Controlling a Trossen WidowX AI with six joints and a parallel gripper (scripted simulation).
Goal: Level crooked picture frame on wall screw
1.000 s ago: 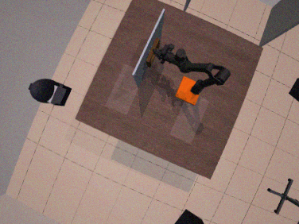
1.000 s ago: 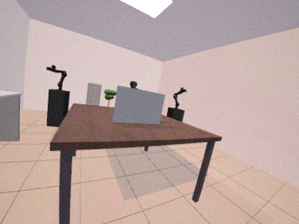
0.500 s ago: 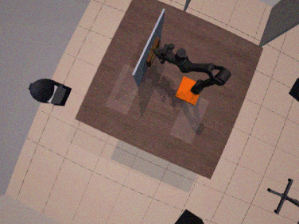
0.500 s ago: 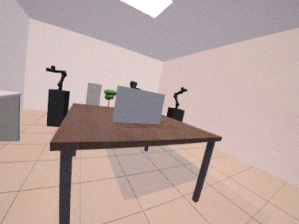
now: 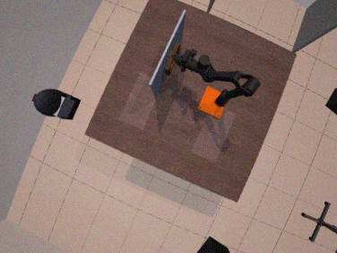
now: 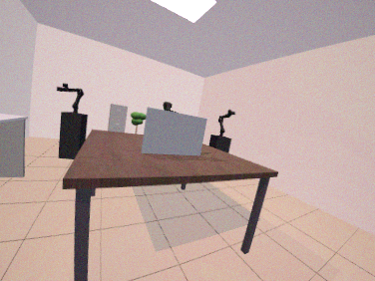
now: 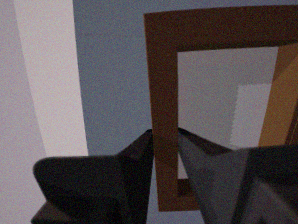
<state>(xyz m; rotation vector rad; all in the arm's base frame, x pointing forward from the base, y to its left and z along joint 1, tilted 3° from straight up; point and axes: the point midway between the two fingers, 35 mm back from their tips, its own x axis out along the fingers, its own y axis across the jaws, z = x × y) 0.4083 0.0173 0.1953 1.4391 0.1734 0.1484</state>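
The brown wooden picture frame [image 7: 165, 90] [image 5: 172, 59] hangs against the grey-blue wall panel [image 7: 110, 75] [image 5: 168, 54] [image 6: 174, 134]. In the wrist view my gripper [image 7: 164, 133] is shut on one side bar of the frame, one dark finger on each face of the bar. The frame's edges run a little off the panel's edge. From above, my arm [image 5: 215, 76] reaches from the orange base [image 5: 211, 101] to the frame. In the exterior view only the panel's back shows; the frame and the screw are hidden.
The panel stands upright on a dark wooden table [image 5: 251, 148] [image 6: 115, 159]. Around the table are a black chair [image 5: 54, 103], a stool base [image 5: 320, 220], other arms on pedestals [image 6: 72, 125] [image 6: 221, 135] and a green plant [image 6: 138, 118].
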